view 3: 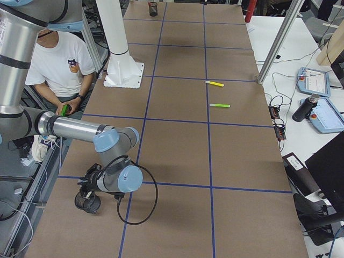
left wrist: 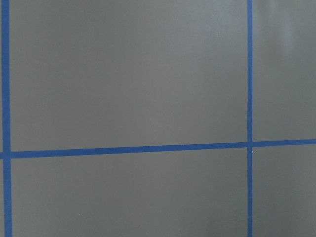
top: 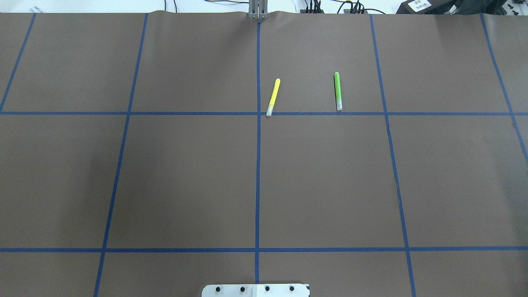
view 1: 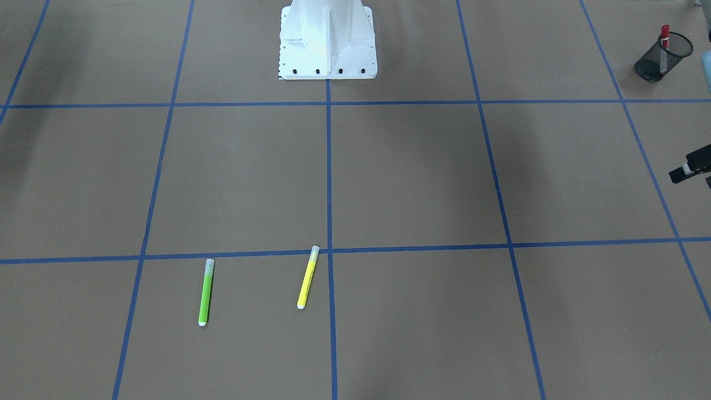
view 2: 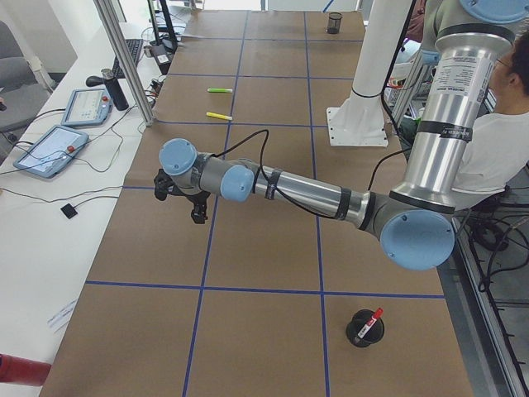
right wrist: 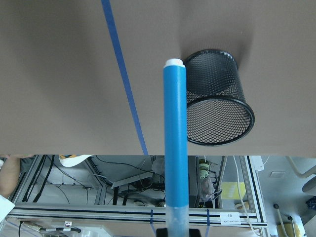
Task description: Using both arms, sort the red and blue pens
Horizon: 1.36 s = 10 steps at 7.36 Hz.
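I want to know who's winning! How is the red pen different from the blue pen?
The red pen already stands in a black cup; the blue pen is in no cup, held by the right claw near a second cup. The red pen has a white body and red top; the blue pen is blue with a pale cap. Both are slim pens.

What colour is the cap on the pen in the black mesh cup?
Red cap; clearest in exterior front-facing view.
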Available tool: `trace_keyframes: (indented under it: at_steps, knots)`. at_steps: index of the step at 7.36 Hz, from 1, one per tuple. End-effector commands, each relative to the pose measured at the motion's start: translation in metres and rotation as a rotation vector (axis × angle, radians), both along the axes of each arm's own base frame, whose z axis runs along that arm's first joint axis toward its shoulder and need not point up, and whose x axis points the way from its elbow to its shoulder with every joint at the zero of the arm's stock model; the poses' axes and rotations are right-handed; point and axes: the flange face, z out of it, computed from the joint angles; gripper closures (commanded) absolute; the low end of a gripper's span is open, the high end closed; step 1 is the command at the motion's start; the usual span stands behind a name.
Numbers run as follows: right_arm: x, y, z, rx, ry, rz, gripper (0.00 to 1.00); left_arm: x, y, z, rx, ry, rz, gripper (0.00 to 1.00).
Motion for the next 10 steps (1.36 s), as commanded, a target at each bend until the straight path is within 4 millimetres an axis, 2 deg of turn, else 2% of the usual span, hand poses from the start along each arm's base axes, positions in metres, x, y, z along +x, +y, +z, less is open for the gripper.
trace_keyframes:
  at_steps: [1,4,5,6,7,8,10]
  knots:
    - [-0.001,0.018,0.021,-0.055,-0.028,-0.016,1.00,0.000,0.004,-0.015,0.027,0.005,-0.001,0.00]
    - [-0.001,0.046,0.032,-0.098,-0.050,-0.062,1.00,0.000,0.004,-0.026,0.035,0.009,-0.008,0.00]
    - [-0.002,0.053,0.045,-0.128,-0.055,-0.062,1.00,0.000,0.004,-0.028,0.038,0.010,-0.009,0.00]
    - [-0.001,0.051,0.049,-0.129,-0.055,-0.062,1.00,-0.001,0.004,-0.030,0.039,0.010,-0.010,0.00]
    - [-0.001,0.047,0.048,-0.125,-0.051,-0.059,0.85,-0.001,0.005,-0.030,0.039,0.011,-0.011,0.00]
    - [-0.002,0.048,0.053,-0.135,-0.050,-0.047,0.01,-0.001,0.005,-0.030,0.037,0.010,-0.011,0.00]
    - [-0.003,0.042,0.059,-0.117,-0.049,-0.033,0.00,-0.001,0.005,-0.033,0.029,0.012,-0.019,0.00]
